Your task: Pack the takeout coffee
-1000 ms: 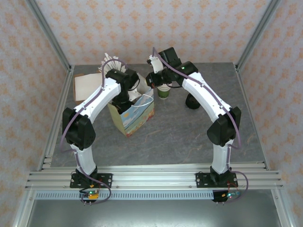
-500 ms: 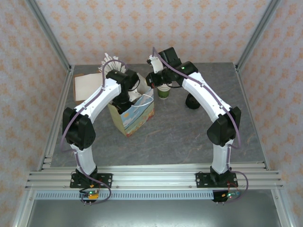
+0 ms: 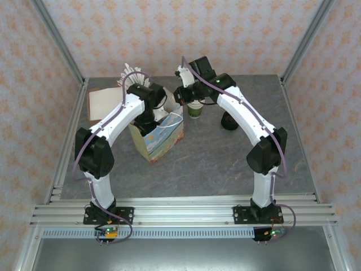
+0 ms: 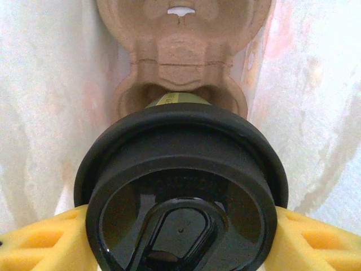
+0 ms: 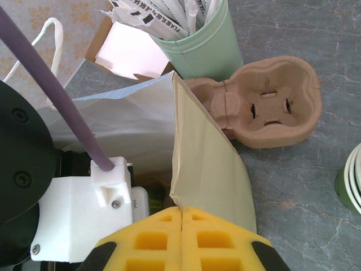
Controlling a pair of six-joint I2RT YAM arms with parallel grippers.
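Note:
The takeout coffee (image 4: pixel 180 152) shows its round black lid from above, with a strip of green cup wall beneath. My left gripper (image 4: pixel 180 243) is shut on it, yellow fingers (image 4: pixel 45 243) on both sides, down inside the paper bag (image 3: pixel 161 135). The cup's base stands at the near cell of a brown pulp cup carrier (image 4: pixel 180 56) between the bag's white walls (image 4: pixel 51 84). My right gripper (image 5: pixel 181 212) is shut on the top edge of the bag's cream side panel (image 5: pixel 208 169), at the bag's right rim (image 3: pixel 179 104).
A second pulp carrier (image 5: pixel 265 104) lies on the table behind the bag. A mint cup of wrapped straws (image 5: pixel 200 39) stands at the back. Stacked lidless cups (image 3: pixel 195 108) and a pile of black lids (image 3: pixel 229 121) sit to the right. A brown cardboard box of white napkins lies far left.

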